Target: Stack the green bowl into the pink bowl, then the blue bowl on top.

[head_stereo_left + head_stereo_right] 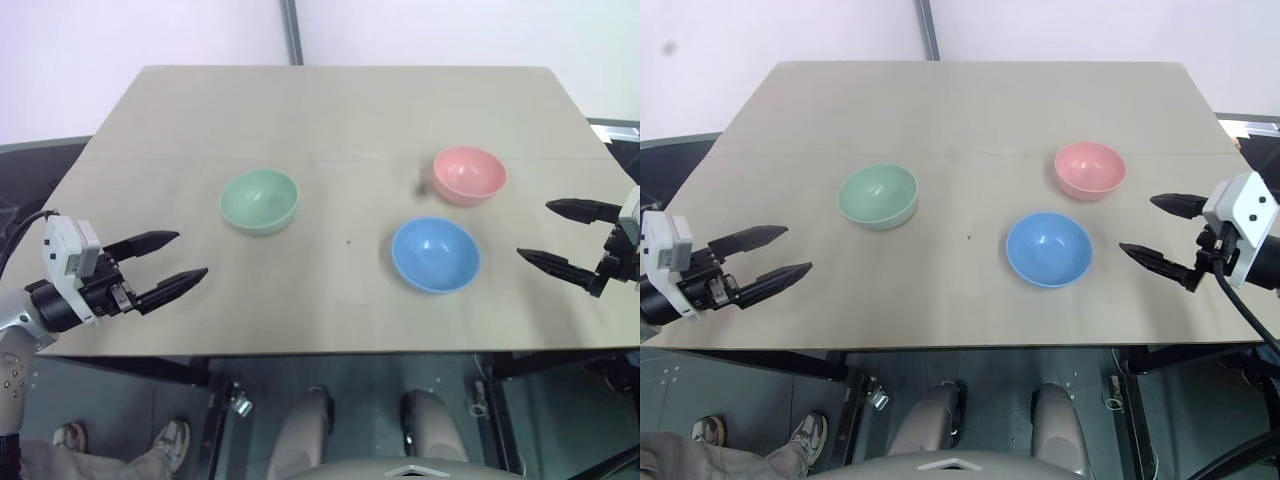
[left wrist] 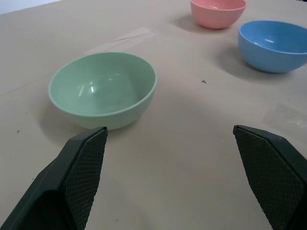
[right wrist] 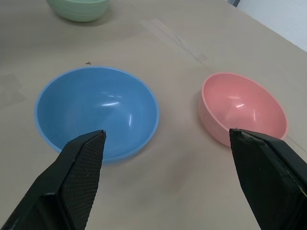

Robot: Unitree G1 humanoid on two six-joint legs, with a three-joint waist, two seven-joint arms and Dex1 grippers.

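Green bowl point(image 1: 259, 200) sitting upright and empty on the tabletop's point(image 1: 330, 110) left half, lying just ahead of the left gripper point(image 1: 170, 263) and slightly to its right. Standing wide open with nothing between the fingers, hovering at the near left edge. Pink bowl point(image 1: 469, 174) resting well apart on the right, blue bowl point(image 1: 435, 254) just beside and nearer. Right gripper point(image 1: 562, 238) also gaping empty, pointing toward those two. Judging the left arm nearer for the first pick.
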